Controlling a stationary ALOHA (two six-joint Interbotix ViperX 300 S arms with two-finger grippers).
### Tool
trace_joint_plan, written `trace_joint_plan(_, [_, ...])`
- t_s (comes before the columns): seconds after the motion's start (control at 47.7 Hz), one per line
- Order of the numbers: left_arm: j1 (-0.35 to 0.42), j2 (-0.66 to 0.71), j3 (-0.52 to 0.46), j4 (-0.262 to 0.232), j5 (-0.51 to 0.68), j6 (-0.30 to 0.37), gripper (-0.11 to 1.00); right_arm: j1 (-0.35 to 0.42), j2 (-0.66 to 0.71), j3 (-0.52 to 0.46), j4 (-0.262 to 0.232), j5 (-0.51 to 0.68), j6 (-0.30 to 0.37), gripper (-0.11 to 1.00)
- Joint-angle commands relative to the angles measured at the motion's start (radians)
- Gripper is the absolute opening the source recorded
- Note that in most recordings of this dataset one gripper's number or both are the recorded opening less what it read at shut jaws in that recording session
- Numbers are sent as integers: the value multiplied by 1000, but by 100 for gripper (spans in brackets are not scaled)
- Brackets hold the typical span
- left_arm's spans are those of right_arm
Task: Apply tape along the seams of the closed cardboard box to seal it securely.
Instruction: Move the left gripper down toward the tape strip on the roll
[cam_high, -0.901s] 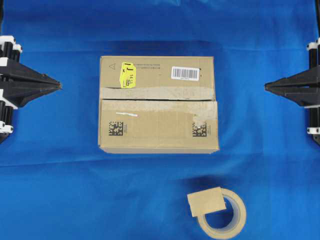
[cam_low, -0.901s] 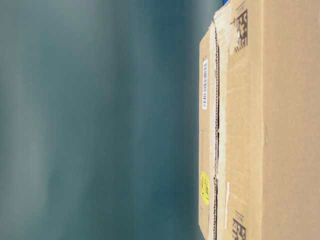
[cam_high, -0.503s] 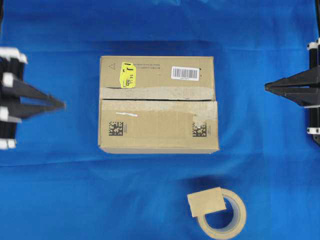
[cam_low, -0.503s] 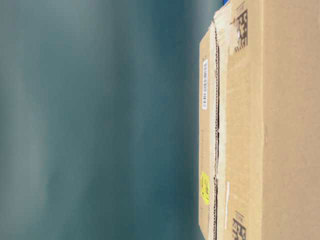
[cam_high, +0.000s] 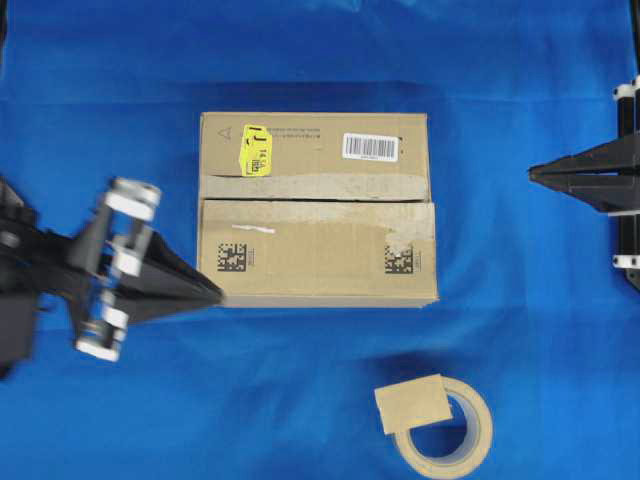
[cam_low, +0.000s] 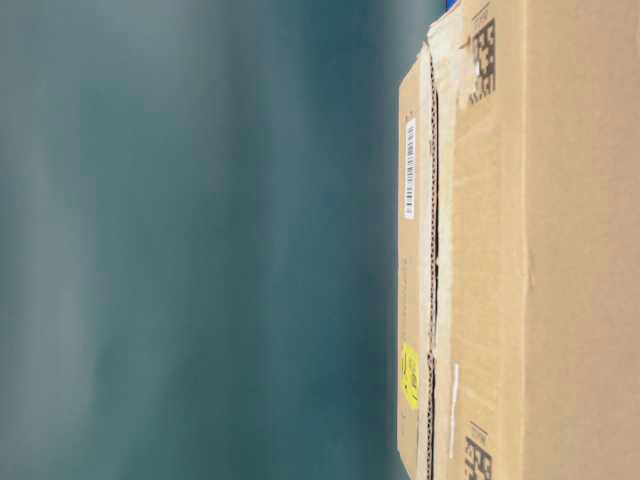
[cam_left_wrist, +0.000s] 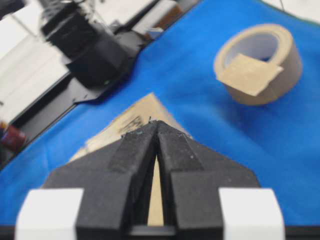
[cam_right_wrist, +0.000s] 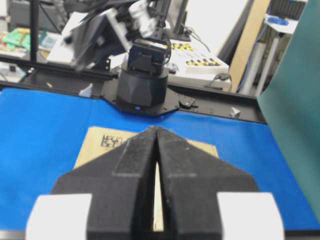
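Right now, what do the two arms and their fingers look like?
Both grippers match. The left gripper and right gripper have matte black fingers that taper to a wedge point. White blocks sit at the finger bases. The left arm also shows pale cylindrical ends on its black body. No cables or markings are discernible.

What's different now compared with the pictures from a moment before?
The left gripper has swung in from the left edge toward the box, its closed tip now by the box's near left corner. It has taken hold of nothing. The right gripper, the box, the tape roll and the tape piece on it are unchanged.
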Motion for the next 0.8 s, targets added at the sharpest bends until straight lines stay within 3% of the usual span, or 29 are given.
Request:
trace_joint_plan(0.0, [-26, 80, -87, 0, 34, 44, 1, -2, 11, -29, -2, -28, 0, 0])
trace_joint_plan(0.063, [-37, 137, -138, 0, 80, 86, 3, 0, 11, -31, -2, -32, 0, 0])
trace_joint_plan(0.147, [-46, 213, -207, 0, 153, 127, 17, 0, 14, -29, -2, -34, 0, 0])
trace_joint_plan(0.356, [-75, 417, -383, 0, 273, 244, 77, 0, 17, -31, -2, -28, -5, 0])
trace_joint_plan(0.545, [-101, 565, -492, -2, 285, 430, 74, -2, 15, -31, -3, -18, -9, 0])
trace_joint_plan(0.775, [-97, 699, -603, -2, 236, 529, 75, 0, 18, -29, -14, -3, -9, 0])
